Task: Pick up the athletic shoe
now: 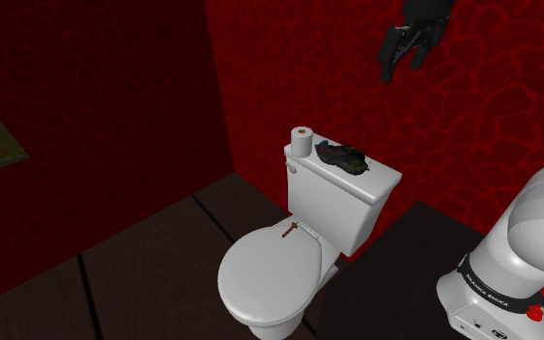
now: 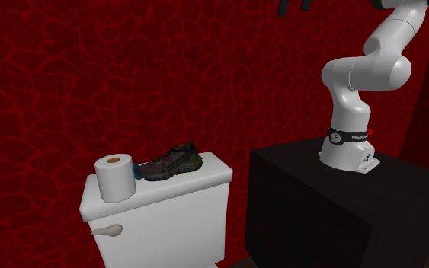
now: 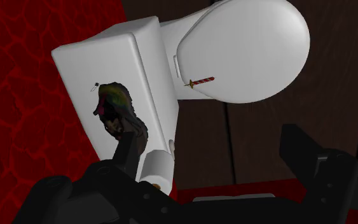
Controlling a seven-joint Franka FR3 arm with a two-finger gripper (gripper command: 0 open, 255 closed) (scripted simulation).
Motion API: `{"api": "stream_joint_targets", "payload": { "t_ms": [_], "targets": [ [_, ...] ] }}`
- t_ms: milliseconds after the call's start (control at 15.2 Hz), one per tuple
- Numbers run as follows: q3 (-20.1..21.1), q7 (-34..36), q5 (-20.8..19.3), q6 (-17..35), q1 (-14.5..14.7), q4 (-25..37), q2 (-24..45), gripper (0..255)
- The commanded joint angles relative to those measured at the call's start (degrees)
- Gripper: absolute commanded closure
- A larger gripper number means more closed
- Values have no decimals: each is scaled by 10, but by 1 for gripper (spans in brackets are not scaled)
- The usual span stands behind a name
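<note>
Reading the shoulder view from left to right: a white toilet [image 1: 270,275] stands against the red wall, with a small red striped stick [image 1: 289,230] on its closed seat lid. On the tank lid [image 1: 381,176], a paper roll [image 1: 303,140] stands upright at the left end. The athletic shoe [image 1: 343,157], dark with multicoloured patches, lies just beside it near the middle. The end effector [image 1: 402,66] hangs high above and to the right of the shoe, well apart from it, fingers spread with nothing between them. The white arm [image 1: 530,222] rises from the black stand [image 2: 334,213].

Step in hand, as judged: approach, before any grasp. The next move calls for a descent toward the tank lid, centring the spread fingers across the shoe's narrow width and keeping off the paper roll. In the wrist view the shoe [image 3: 115,111] lies ahead of one finger [image 3: 125,156] rather than between both, so a sideways correction appears necessary.

Arm pose: extended upward, hand angled down toward the toilet.
</note>
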Motion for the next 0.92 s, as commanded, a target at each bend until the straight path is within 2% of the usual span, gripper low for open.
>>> {"api": "stream_joint_targets", "payload": {
  "t_ms": [0,396,858],
  "targets": [
    [0,0,0,0,0,0,0,0],
    [-60,-64,-17,76,-7,-16,80,0],
    [-124,-140,-21,159,-11,-1,203,0]
  ]
}}
